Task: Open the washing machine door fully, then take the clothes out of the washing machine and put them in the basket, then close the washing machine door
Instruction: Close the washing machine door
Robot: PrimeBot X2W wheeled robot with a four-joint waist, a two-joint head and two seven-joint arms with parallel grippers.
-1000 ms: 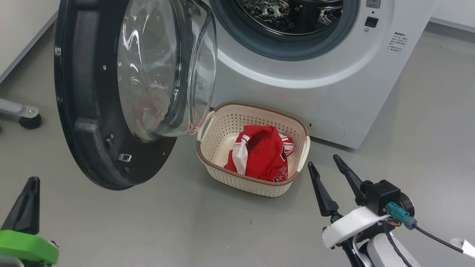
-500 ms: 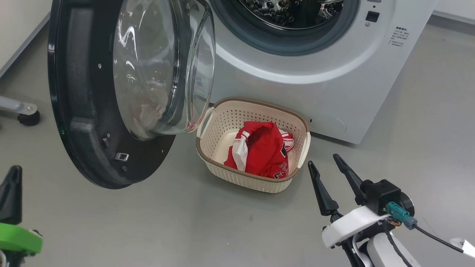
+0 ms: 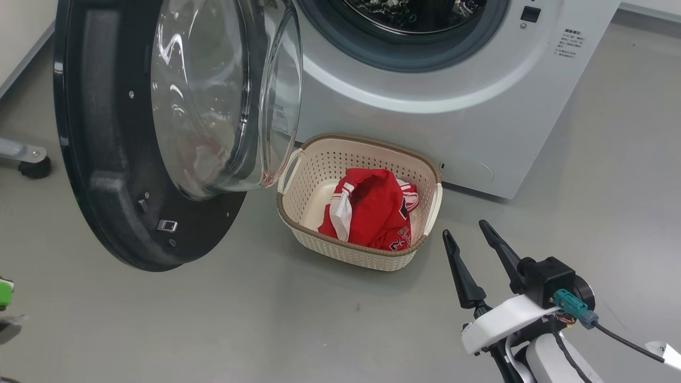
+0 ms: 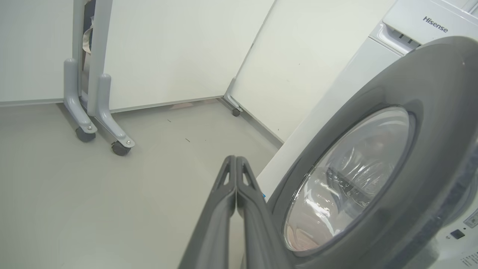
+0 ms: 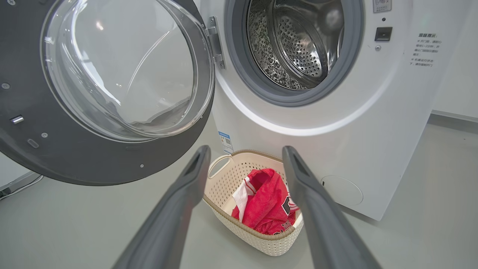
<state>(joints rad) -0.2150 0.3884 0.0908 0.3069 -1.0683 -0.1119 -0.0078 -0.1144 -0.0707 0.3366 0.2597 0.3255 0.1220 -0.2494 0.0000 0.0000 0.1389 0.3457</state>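
Washing machine door (image 3: 101, 175) open, glass (image 3: 213, 96) bulging toward basket (image 3: 340, 165)

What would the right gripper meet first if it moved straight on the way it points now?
Probably the white front of the washing machine. The open right gripper seems to aim above the basket rather than into it, though depth is unclear.

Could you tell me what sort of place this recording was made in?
Probably a lab or test room set up as a laundry corner, not a home: a washing machine stands on a bare grey floor, with white panels on wheeled feet nearby and a basket in front.
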